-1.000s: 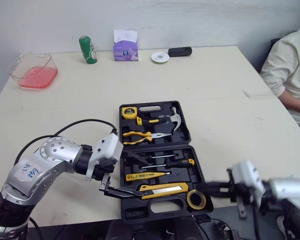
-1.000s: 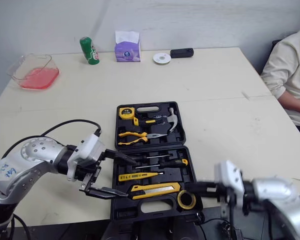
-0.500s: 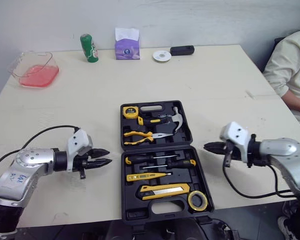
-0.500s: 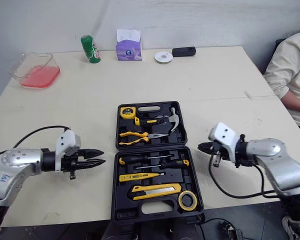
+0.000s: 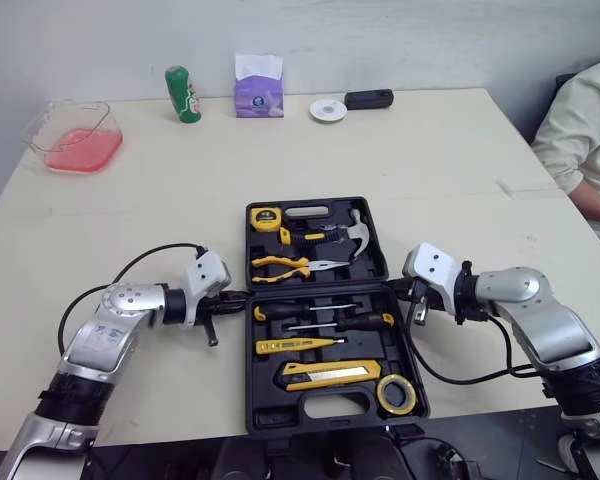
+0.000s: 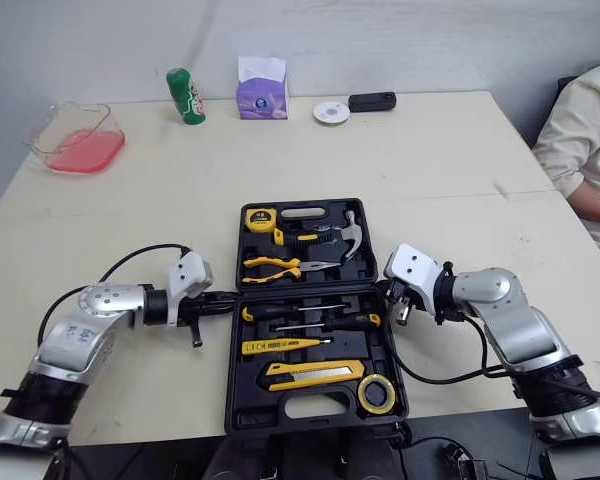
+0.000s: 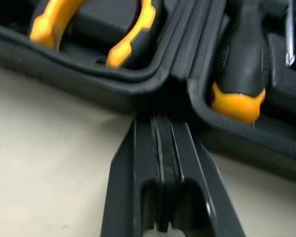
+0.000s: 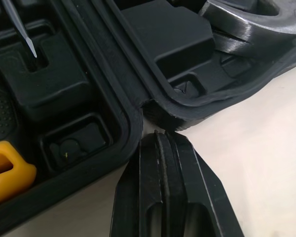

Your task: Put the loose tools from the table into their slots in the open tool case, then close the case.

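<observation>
The black tool case [image 5: 325, 413] lies open in the middle of the table, both halves flat. It holds a tape measure [image 5: 266, 215], a hammer [image 5: 345, 232], pliers [image 5: 285, 266], two screwdrivers [image 5: 310, 311], a yellow tester [image 5: 295, 345], a utility knife [image 5: 330, 372] and a tape roll [image 5: 395, 392]. My left gripper [image 5: 242, 296] is shut, its tips at the left end of the hinge line; the fingertips [image 7: 160, 128] meet the notch between the halves. My right gripper [image 5: 395, 290] is shut, with its fingertips [image 8: 160, 143] at the right end of the hinge.
Along the table's far edge stand a green can [image 5: 183, 94], a purple tissue pack [image 5: 258, 86], a disc [image 5: 327, 109] and a black object [image 5: 368, 98]. A clear container with pink contents [image 5: 75, 137] sits far left. A person [image 5: 585, 140] sits at the right.
My left gripper closed and swung from the case's front left corner to the hinge's left end. The right gripper, shut throughout, moved from the front right to the hinge's right end.
</observation>
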